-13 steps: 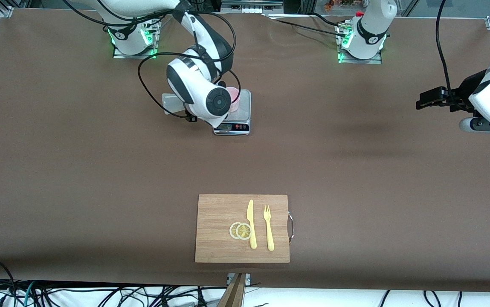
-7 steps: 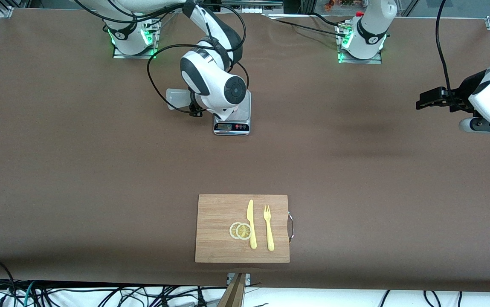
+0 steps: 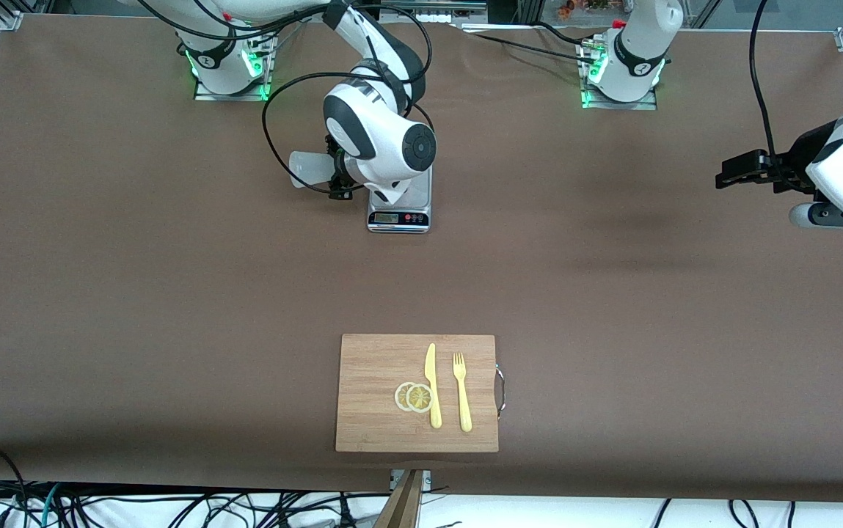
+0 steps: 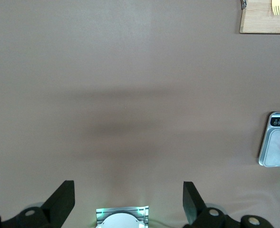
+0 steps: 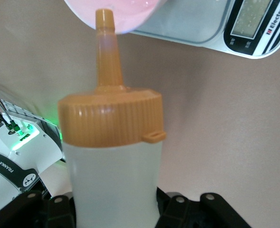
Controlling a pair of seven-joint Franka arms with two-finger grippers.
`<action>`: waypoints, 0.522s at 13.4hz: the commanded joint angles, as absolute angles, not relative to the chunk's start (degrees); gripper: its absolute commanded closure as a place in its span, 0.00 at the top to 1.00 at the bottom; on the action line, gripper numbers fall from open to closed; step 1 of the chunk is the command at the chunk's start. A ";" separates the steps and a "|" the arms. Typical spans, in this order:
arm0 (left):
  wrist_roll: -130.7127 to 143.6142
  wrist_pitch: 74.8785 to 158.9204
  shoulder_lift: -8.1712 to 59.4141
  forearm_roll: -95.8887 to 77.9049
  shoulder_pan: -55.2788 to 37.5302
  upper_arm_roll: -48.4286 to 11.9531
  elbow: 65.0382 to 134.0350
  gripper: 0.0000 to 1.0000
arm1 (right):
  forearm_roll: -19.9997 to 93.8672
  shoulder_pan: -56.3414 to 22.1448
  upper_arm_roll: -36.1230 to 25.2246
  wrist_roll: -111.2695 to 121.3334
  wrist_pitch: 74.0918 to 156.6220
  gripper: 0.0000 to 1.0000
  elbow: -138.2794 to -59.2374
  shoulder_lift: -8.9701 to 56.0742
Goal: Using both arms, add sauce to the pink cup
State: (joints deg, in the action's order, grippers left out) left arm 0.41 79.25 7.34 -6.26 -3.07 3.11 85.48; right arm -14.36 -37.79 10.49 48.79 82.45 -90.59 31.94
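Cutting board (image 3: pixel 384 418): seen low in the centre of the front view, nearest the camera, on the brown counter (image 3: pixel 172 293).
On the board: two lemon slices (image 3: pixel 414 397), a yellow knife (image 3: pixel 433 385) and a yellow fork (image 3: pixel 461 391) are laid side by side.
Scale (image 3: pixel 400 215): placed in the upper centre of the front view, its display turned toward the camera.
Pink cup (image 5: pixel 125 12): set on the scale's platform; it is hidden by the right arm in the front view and only its rim is caught at the top of the right wrist view.
Sauce bottle (image 5: pixel 112 156): tipped on its side, its orange nozzle (image 5: pixel 105 38) brought to the cup's rim.
Right gripper (image 3: pixel 339 176): clamped on the sauce bottle, held over the counter just beside the scale.
Left gripper (image 4: pixel 129 202): fingers (image 4: pixel 63 199) spread apart, nothing held; kept waiting over bare counter at the right edge of the front view.
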 commanded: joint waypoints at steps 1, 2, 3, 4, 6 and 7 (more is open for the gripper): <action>-0.70 79.19 7.91 -4.83 -2.55 2.55 84.29 1.00 | -12.50 -34.82 10.81 53.95 82.35 0.00 -89.91 30.94; -0.70 79.19 7.91 -4.83 -2.55 2.55 84.29 1.00 | -9.09 -32.80 10.72 56.49 83.92 0.00 -89.91 30.76; -0.70 79.19 7.91 -4.83 -2.55 2.55 84.29 1.00 | -5.83 -30.87 10.55 59.04 86.46 0.00 -89.91 30.50; -0.70 79.19 7.91 -4.83 -2.55 2.55 84.29 1.00 | -2.49 -29.11 10.37 60.72 89.44 0.00 -89.91 30.06; -0.70 79.19 7.91 -4.83 -2.55 2.55 84.29 1.00 | 4.80 -25.15 9.67 68.60 94.90 0.00 -90.17 30.06; -0.70 79.19 7.91 -4.83 -2.55 2.55 84.29 1.00 | 8.92 -24.27 7.23 73.08 95.79 0.00 -90.26 30.15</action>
